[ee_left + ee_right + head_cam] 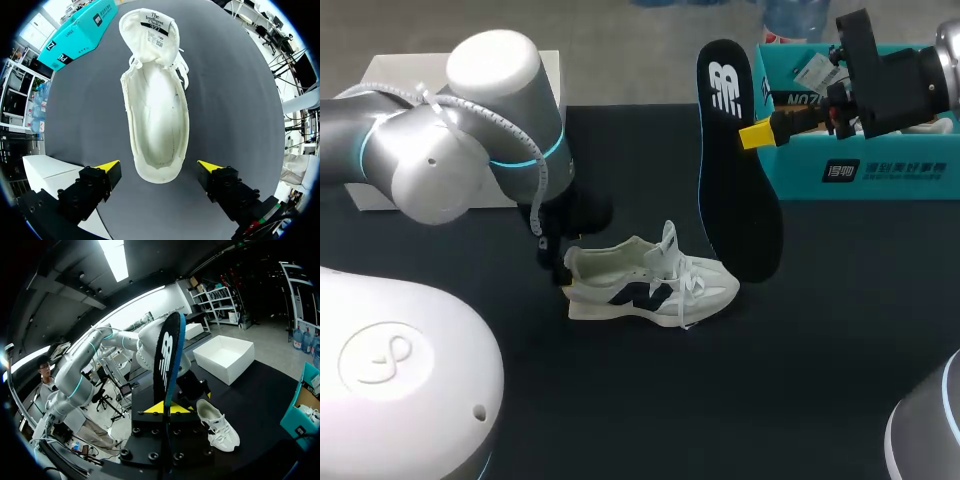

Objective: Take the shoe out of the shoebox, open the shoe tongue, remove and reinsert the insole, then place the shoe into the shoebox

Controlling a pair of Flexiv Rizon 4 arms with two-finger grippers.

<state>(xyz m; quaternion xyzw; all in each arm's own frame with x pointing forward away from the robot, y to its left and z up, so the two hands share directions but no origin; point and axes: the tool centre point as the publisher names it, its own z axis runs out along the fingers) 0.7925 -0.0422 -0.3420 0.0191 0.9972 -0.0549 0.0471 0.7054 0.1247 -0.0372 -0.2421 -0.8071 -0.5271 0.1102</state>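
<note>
Right gripper (761,133) clamps the insole (735,180) aloft — reinsertion likely next, toe-first into the shoe (650,285); left gripper (159,167) wide, flanking its heel.

— Where's the shoe?
— Middle of the counter (820,350). The white shoe (650,285) with a dark side logo stands on its sole, toe toward 3 o'clock. Its tongue (150,30) is folded forward, showing pale lining inside.
— And the insole?
— The black insole (735,160), with white logo and blue edge, stands on end at the shoe's 1 o'clock, pinched in the right end effector (746,133). The teal shoebox (860,170) sits open-topped at 2 o'clock.
</note>
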